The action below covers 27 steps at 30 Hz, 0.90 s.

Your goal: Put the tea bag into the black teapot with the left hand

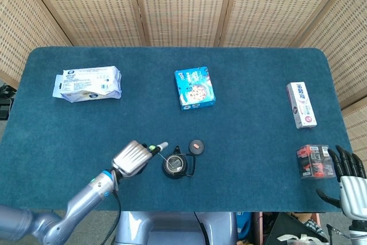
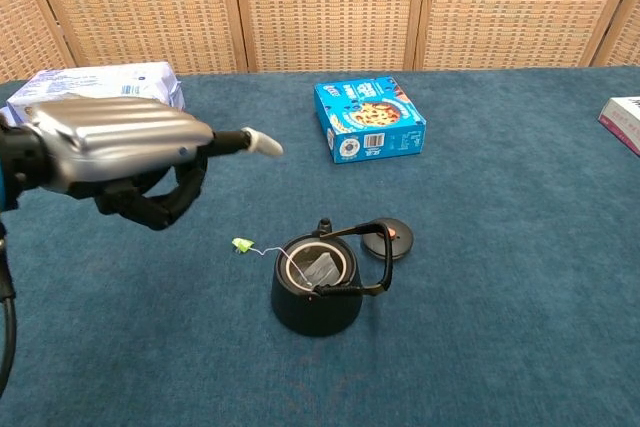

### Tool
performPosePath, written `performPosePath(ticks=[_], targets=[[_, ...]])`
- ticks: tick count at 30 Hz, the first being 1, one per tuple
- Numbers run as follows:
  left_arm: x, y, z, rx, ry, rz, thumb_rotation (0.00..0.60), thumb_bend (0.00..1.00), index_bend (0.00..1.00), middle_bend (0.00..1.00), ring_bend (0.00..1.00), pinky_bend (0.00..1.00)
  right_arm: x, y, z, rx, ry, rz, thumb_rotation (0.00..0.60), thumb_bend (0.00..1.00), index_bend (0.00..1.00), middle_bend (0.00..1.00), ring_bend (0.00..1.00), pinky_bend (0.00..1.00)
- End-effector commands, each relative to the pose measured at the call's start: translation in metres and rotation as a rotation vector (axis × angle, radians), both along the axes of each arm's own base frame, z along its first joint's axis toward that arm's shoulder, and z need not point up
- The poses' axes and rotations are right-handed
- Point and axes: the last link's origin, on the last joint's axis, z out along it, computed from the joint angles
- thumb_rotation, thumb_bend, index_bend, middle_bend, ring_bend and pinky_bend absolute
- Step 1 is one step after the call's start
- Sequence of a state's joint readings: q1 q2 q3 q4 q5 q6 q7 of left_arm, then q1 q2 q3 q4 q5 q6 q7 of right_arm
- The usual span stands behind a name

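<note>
At the upper left of the head view lies a white packet (image 1: 88, 84) with blue print too small to read. Low and left of centre, the left hand (image 2: 120, 152) hangs above the blue tablecloth (image 1: 258, 67), holding nothing, one finger stretched out toward the right and the rest curled under. Just right of it stands the black teapot (image 2: 316, 292), lid off, with the tea bag (image 2: 322, 269) inside; its string runs over the rim to a small yellow-green tag (image 2: 241, 245) lying on the cloth to the pot's left. The lid (image 2: 392, 240) lies just beside the pot, to its upper right. Above, at centre, is a blue box (image 2: 369, 118) picturing a bowl of cereal, the wording unreadable. At right lie a long white-and-pink box (image 1: 301, 104) and a dark red-marked packet (image 1: 315, 162). In the lower right corner, the right hand (image 1: 347, 179) is empty, fingers spread.
</note>
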<state>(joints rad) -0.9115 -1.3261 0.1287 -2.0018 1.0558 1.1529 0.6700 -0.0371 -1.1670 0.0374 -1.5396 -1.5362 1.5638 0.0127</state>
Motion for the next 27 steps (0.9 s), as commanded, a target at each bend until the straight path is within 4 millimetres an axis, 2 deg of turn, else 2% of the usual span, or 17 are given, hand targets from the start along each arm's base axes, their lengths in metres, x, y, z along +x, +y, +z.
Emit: performPosePath(ticks=[1,3,6,8,9,11,18,21,27], targets=[[-0.029,-0.007,0.025,0.117,-0.127,0.065,0.600,0.60,0.00,0.23,0.25,0.52,0.001,-0.001,0.000,0.002,0.000,0.007,0.600,0.00,0.00,0.00,0.00,0.00],[-0.039,-0.011,0.033,0.159,-0.175,0.081,0.600,0.56,0.00,0.16,0.17,0.41,0.002,-0.003,-0.001,0.004,0.000,0.013,0.600,0.00,0.00,0.00,0.00,0.00],[-0.073,-0.023,0.056,0.278,-0.234,0.152,0.600,0.53,0.00,0.08,0.08,0.24,0.006,-0.007,-0.002,0.010,0.002,0.039,0.600,0.00,0.00,0.00,0.00,0.00],[-0.084,-0.029,0.062,0.303,-0.251,0.159,0.600,0.53,0.00,0.03,0.03,0.13,0.007,-0.009,-0.003,0.013,0.004,0.046,0.600,0.00,0.00,0.00,0.00,0.00],[-0.090,-0.033,0.065,0.319,-0.258,0.165,0.600,0.52,0.00,0.01,0.01,0.06,0.007,-0.009,-0.003,0.015,0.005,0.050,0.600,0.00,0.00,0.00,0.00,0.00],[-0.100,-0.038,0.071,0.346,-0.262,0.180,0.600,0.49,0.00,0.00,0.00,0.01,0.009,-0.010,-0.004,0.016,0.006,0.057,0.600,0.00,0.00,0.00,0.00,0.00],[-0.132,-0.058,0.090,0.450,-0.278,0.231,0.600,0.42,0.00,0.00,0.00,0.00,0.012,-0.014,-0.005,0.015,0.017,0.076,0.600,0.00,0.00,0.00,0.00,0.00],[-0.152,-0.077,0.100,0.498,-0.247,0.278,0.600,0.41,0.00,0.00,0.00,0.00,0.015,-0.016,-0.006,0.014,0.021,0.090,0.600,0.00,0.00,0.00,0.00,0.00],[-0.164,-0.090,0.107,0.524,-0.230,0.303,0.600,0.31,0.00,0.00,0.00,0.00,0.017,-0.017,-0.008,0.012,0.030,0.096,0.600,0.00,0.00,0.00,0.00,0.00]])
